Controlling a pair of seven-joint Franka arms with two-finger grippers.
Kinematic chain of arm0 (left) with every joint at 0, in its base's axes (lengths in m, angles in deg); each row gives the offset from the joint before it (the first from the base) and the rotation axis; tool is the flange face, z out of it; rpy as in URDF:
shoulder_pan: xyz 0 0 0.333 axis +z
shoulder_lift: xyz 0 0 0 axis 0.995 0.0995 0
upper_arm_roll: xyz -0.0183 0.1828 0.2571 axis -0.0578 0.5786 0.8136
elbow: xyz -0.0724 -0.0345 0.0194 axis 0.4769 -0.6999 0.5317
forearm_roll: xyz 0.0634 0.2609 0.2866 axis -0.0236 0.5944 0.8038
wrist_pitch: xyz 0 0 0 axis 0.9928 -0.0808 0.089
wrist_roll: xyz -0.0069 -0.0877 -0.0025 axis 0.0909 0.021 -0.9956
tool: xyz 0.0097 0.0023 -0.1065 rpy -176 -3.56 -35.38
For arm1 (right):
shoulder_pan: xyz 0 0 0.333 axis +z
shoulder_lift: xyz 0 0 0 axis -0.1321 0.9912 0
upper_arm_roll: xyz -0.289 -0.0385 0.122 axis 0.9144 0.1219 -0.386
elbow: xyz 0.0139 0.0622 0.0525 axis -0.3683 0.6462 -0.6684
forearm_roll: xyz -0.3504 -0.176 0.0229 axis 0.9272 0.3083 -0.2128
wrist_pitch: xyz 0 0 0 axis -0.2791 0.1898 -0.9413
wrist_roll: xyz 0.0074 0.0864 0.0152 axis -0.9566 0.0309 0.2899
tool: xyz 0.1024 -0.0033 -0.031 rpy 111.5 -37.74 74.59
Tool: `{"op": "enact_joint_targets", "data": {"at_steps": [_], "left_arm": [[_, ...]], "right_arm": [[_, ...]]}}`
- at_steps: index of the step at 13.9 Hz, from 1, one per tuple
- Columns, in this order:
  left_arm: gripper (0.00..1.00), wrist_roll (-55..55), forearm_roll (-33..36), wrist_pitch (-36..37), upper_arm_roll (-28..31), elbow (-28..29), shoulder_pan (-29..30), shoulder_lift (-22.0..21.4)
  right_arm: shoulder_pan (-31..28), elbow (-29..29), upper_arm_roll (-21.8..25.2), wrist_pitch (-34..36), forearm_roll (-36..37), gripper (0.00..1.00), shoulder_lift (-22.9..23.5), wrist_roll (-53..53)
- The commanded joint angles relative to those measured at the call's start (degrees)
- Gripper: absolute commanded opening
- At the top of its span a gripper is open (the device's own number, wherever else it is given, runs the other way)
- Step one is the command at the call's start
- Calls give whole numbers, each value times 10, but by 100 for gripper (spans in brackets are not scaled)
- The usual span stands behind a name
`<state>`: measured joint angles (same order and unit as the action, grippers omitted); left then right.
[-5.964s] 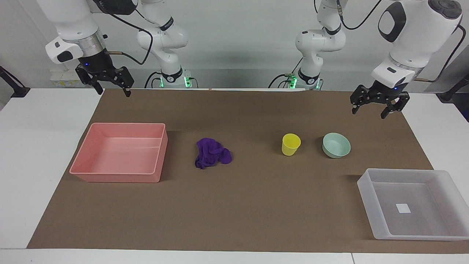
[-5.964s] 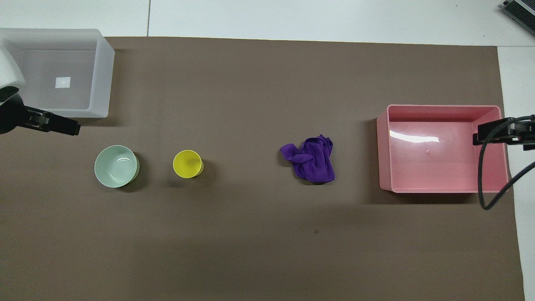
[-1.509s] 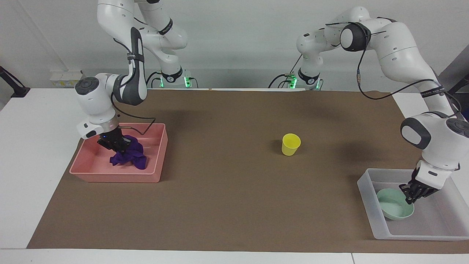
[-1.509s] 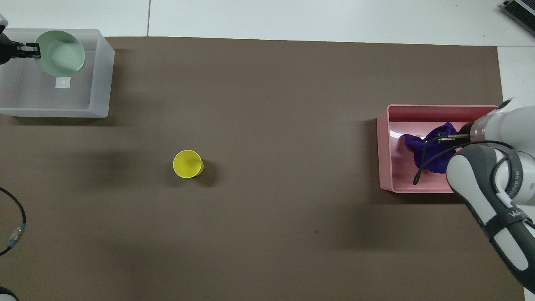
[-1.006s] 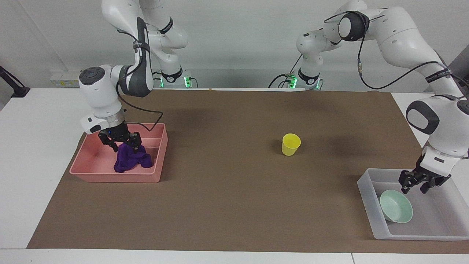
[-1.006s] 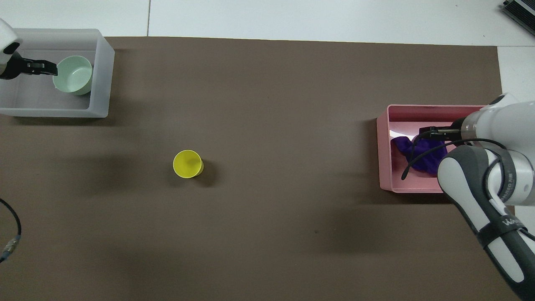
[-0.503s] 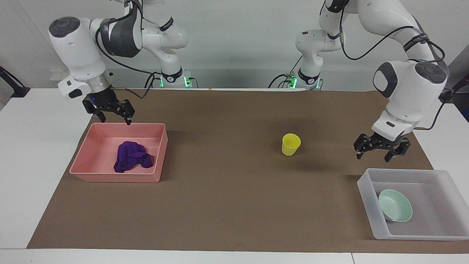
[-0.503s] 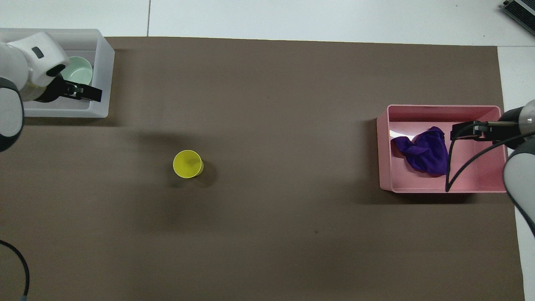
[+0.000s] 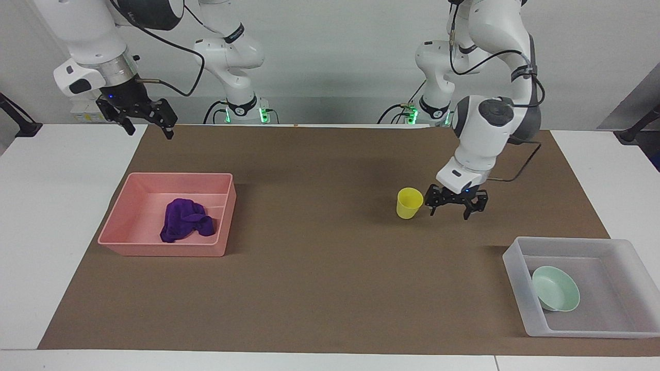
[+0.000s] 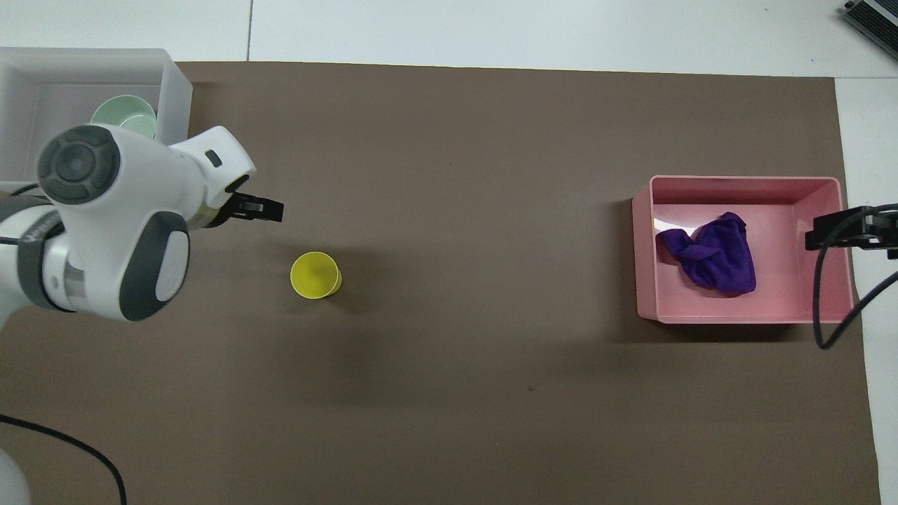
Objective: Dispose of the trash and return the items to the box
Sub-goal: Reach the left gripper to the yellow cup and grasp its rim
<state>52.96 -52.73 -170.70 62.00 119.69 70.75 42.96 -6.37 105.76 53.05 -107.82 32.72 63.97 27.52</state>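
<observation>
The yellow cup [image 9: 410, 202] stands upright on the brown mat, also in the overhead view [image 10: 316, 275]. My left gripper [image 9: 455, 210] is open and low beside the cup, toward the left arm's end, not around it; it also shows in the overhead view [image 10: 261, 209]. The mint-green bowl [image 9: 556, 295] lies in the translucent box [image 9: 517, 282], also overhead [image 10: 125, 114]. The purple cloth [image 9: 185, 225] lies in the pink tray [image 9: 165, 252]. My right gripper [image 9: 148, 125] is open and empty, raised over the mat's edge by the robots.
The brown mat [image 9: 319, 268] covers most of the white table. The pink tray [image 10: 744, 181] sits at the right arm's end, the box [image 10: 177, 112] at the left arm's end. The left arm's body hides part of the box in the overhead view.
The left gripper has moved from beside the box to right beside the cup and dropped lower. The right gripper has risen away from the pink tray. Cloth and bowl lie still.
</observation>
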Motion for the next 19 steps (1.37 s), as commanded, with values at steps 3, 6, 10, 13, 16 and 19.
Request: {"op": "enact_joint_targets", "data": {"at_steps": [3, 6, 10, 13, 16, 19], "left_arm": [[100, -10, 4, -27, 9, 94, -31, -55], [83, -20, 4, -75, 9, 133, -45, -54], [0, -36, 4, -80, 10, 132, -51, -50], [0, -33, 4, -41, 11, 88, -44, -47], [0, -27, 5, 43, 15, 3, -11, -43], [0, 12, 4, 94, 14, -91, 57, -23]], "right_arm": [[-1, 34, -4, -8, -6, 100, -23, -8], [-1, 34, -3, -7, -6, 100, -25, -5], [0, 34, -4, -12, 0, 100, -25, -3], [0, 34, -4, -14, -1, 100, -25, -2], [0, 33, -4, -13, -5, 100, -26, -4], [0, 33, -4, -9, -5, 100, -27, -3]]}}
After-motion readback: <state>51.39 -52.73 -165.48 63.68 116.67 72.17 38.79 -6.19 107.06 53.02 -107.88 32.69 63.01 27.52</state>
